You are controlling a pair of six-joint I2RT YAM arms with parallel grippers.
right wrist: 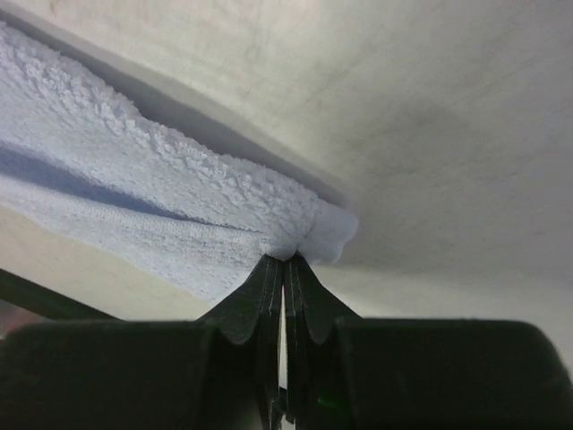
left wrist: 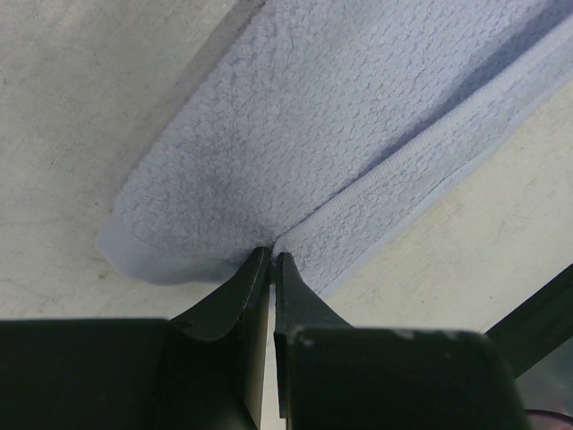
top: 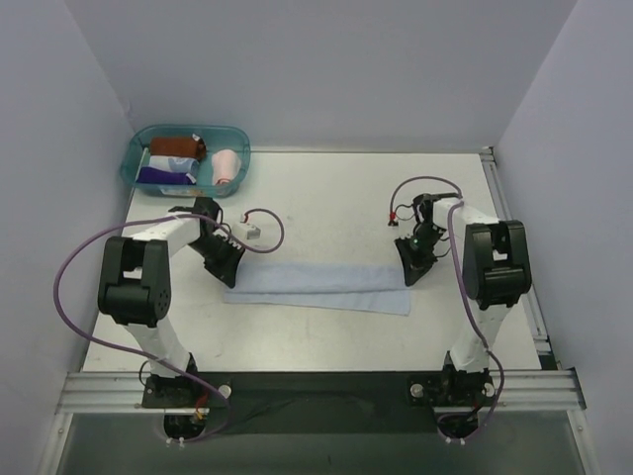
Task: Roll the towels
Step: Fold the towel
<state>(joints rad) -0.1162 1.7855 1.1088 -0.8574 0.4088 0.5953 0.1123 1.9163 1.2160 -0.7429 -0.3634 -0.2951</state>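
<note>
With left pincer clamped on the 9 o'clock end and right pincer clamped on the 3 o'clock end of the light blue towel folded long at desk centre, lay flat, square edges, then roll tight from one end.

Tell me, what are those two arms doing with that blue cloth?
Two robot arms are working on a light blue towel on the white table. It is folded into a long strip and not yet rolled. The left gripper pinches its left end and the right gripper pinches its right end. At the table's far left corner, a teal plastic tub holds rolled towels, among them a pale pink one.
</note>
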